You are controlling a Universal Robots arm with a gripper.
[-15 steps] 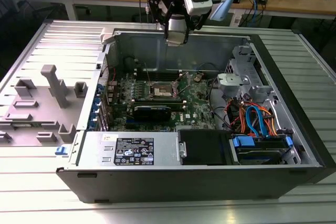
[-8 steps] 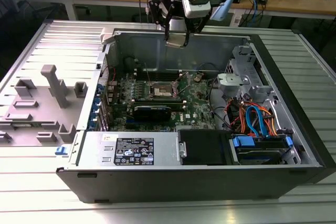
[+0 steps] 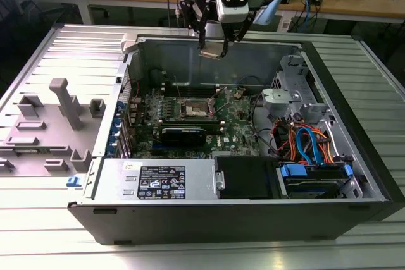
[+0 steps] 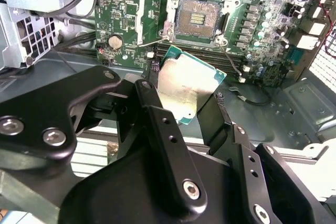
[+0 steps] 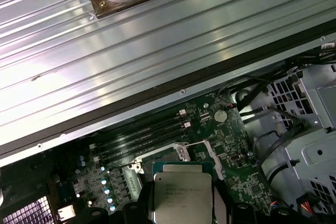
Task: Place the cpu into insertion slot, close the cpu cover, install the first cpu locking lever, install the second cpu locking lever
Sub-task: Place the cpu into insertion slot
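So the gripper (image 4: 184,98) has its jaws pinched on the cpu (image 4: 186,77) by two opposite edges, holding it well above the open insertion slot (image 4: 198,18) and off to one side, so it doesn't look centred over it yet.

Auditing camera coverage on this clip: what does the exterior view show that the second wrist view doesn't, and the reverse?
Exterior view adds: the grey fixture tray at the exterior view's left, the labelled power supply, blue and orange cables. Second wrist view adds: black fingers of the claw gripping the cpu by its edges, the insertion slot empty, the cpu cover swung open beside it. Both share: the cpu held over the green board.
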